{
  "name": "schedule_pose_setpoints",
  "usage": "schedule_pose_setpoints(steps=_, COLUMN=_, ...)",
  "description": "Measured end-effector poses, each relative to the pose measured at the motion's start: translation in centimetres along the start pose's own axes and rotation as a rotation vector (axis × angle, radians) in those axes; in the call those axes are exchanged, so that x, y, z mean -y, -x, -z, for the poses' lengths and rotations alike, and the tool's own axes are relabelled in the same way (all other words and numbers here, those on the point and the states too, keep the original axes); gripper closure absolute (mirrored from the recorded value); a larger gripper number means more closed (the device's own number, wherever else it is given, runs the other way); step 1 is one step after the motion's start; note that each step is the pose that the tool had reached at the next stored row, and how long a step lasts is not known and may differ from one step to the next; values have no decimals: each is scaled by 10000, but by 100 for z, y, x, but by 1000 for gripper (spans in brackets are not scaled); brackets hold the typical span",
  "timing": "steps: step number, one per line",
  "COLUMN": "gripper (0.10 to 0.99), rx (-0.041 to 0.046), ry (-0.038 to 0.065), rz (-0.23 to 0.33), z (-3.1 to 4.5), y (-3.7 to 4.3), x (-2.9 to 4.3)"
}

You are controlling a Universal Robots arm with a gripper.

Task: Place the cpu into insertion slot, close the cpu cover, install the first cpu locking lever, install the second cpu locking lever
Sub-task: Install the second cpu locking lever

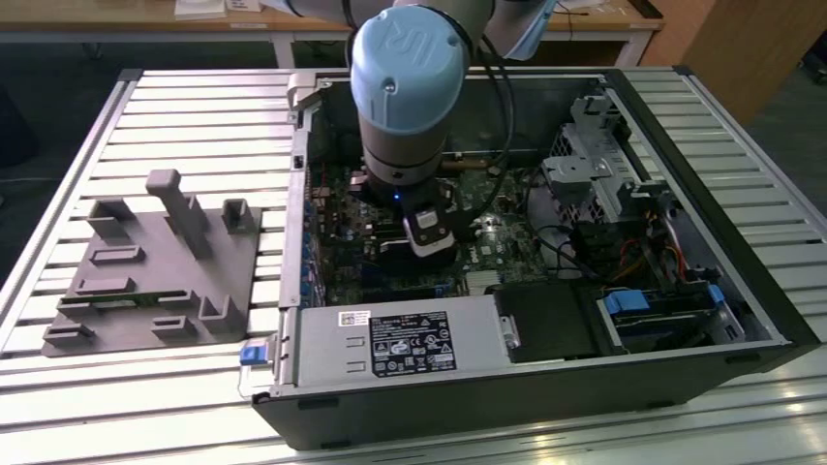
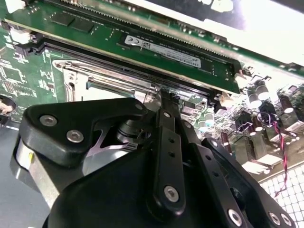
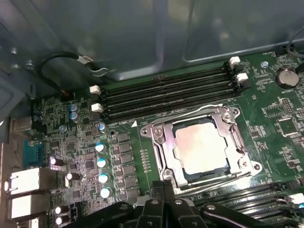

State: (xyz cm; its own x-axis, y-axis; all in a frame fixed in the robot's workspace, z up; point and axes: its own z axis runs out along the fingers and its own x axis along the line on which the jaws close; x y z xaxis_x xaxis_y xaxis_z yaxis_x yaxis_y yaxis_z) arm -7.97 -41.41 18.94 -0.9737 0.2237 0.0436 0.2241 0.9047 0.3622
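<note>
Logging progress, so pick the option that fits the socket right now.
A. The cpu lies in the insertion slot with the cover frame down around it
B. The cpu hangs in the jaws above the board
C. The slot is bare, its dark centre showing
A: in the first wrist view the cpu sits in the insertion slot, with the cpu cover framing its pale face.

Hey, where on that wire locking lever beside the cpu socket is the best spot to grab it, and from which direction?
Probably grip the locking lever along its straight wire run between the cpu cover and the memory slots, coming down from above. It lies low against the green board, so a side approach looks blocked by the slots and frame. The cpu sits in the socket; the gripper is at the frame's opposite edge.
</note>
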Motion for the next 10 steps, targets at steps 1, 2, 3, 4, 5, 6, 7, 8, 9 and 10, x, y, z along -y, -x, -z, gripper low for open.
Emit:
schedule_pose_setpoints(steps=1, gripper=980, rx=-6, ry=29, rz=-2, z=-6, y=-1, x=2)
schedule_pose_setpoints(steps=2, gripper=980, rx=-7, ry=41, rz=-2, z=-10, y=-1, x=4)
schedule_pose_setpoints(steps=3, gripper=980, rx=-8, ry=48, rz=-2, z=-17, y=-1, x=6)
schedule_pose_setpoints(steps=4, gripper=980, rx=-7, ry=47, rz=-3, z=-24, y=-1, x=9)
schedule_pose_setpoints(steps=5, gripper=980, rx=-8, ry=47, rz=-3, z=-31, y=0, x=12)
schedule_pose_setpoints(steps=6, gripper=980, rx=-10, ry=41, rz=-4, z=-34, y=-1, x=15)
schedule_pose_setpoints(steps=7, gripper=980, rx=-11, ry=40, rz=-3, z=-34, y=-1, x=15)
schedule_pose_setpoints(steps=8, gripper=980, rx=-10, ry=40, rz=-3, z=-34, y=-1, x=15)
schedule_pose_setpoints(steps=9, gripper=980, rx=-10, ry=42, rz=-3, z=-35, y=0, x=15)
schedule_pose_setpoints(steps=10, gripper=980, rx=-10, ry=44, rz=-2, z=-35, y=0, x=14)
